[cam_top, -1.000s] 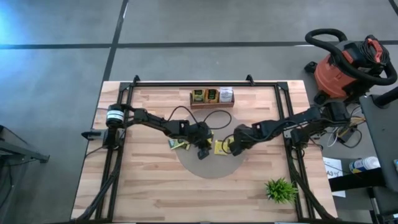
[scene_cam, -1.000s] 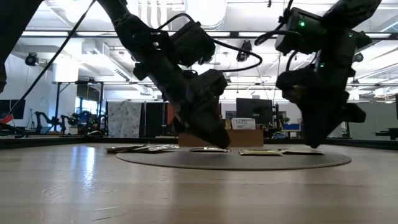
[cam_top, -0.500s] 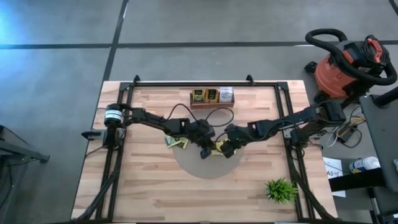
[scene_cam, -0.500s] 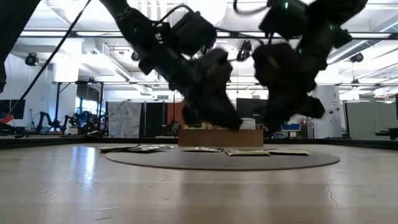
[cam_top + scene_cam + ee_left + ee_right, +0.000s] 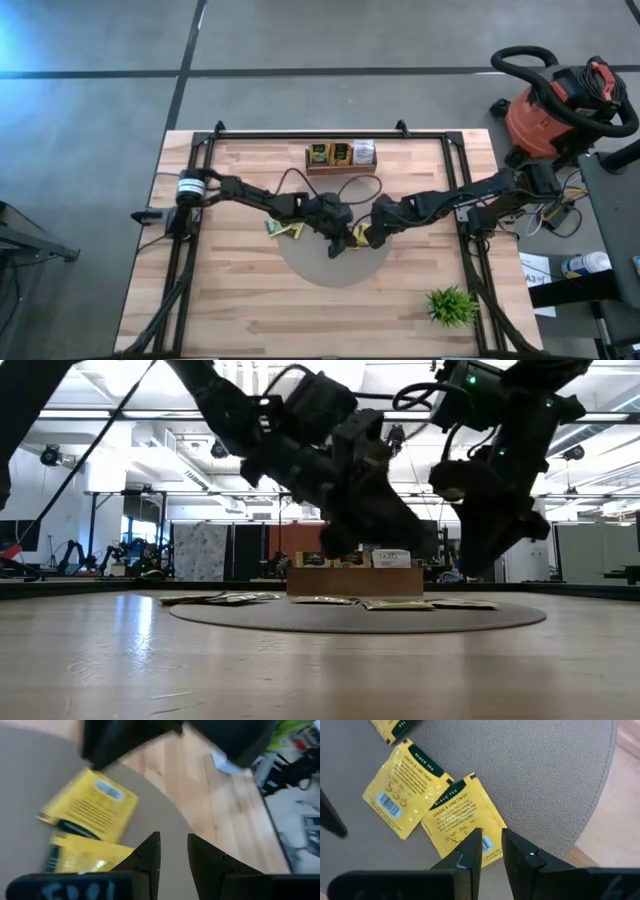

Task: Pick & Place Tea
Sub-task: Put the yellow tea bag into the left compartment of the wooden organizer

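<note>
the tea packets are lying flat on a round grey mat [image 5: 330,265] with a fine pebbled texture, on the pale wooden plank table [image 5: 240,310]; two square yellow packets [image 5: 432,807] with dark green corner bands and small barcodes are overlapping under the right gripper [image 5: 490,851], whose dark fingers are standing a narrow gap apart, holding nothing; more packets [image 5: 284,229] are lying at the mat's left edge; the left gripper [image 5: 172,855] is hovering with a narrow slit between its fingers, empty, above two yellow packets [image 5: 90,805]; a brown wooden tray [image 5: 341,156] is sitting at the table's far edge with packets standing in it; since a second ago both grippers are hanging higher off the mat in the low view, and the left one is sitting farther right.
</note>
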Controlling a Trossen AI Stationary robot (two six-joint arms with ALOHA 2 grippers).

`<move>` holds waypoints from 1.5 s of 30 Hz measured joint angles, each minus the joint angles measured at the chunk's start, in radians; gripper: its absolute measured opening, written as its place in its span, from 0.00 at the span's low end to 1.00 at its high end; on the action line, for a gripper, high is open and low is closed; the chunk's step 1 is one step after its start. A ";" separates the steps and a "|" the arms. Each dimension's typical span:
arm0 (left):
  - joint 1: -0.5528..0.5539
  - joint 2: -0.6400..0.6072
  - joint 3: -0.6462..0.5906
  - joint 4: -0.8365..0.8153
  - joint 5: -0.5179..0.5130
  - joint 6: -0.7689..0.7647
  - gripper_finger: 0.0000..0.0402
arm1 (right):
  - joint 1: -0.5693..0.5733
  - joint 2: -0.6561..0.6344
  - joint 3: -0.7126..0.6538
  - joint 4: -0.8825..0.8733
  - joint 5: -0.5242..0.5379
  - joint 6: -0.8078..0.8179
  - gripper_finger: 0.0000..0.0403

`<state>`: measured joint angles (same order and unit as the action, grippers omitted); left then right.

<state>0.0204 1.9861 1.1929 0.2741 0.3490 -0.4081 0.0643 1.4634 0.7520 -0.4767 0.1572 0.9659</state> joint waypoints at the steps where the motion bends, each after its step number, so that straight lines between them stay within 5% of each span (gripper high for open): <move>1: -0.005 0.017 0.005 0.006 0.013 -0.013 0.23 | 0.000 0.004 0.000 0.004 0.000 -0.003 0.18; 13: -0.018 0.190 0.175 -0.032 -0.010 -0.068 0.23 | 0.001 0.026 -0.050 0.023 -0.097 0.020 0.18; 45: -0.021 0.138 0.176 -0.249 -0.090 0.021 0.23 | 0.001 0.003 -0.151 0.237 -0.129 0.126 0.18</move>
<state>-0.0010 2.1239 1.3685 0.0250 0.2590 -0.3870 0.0654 1.4662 0.6006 -0.2398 0.0284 1.0922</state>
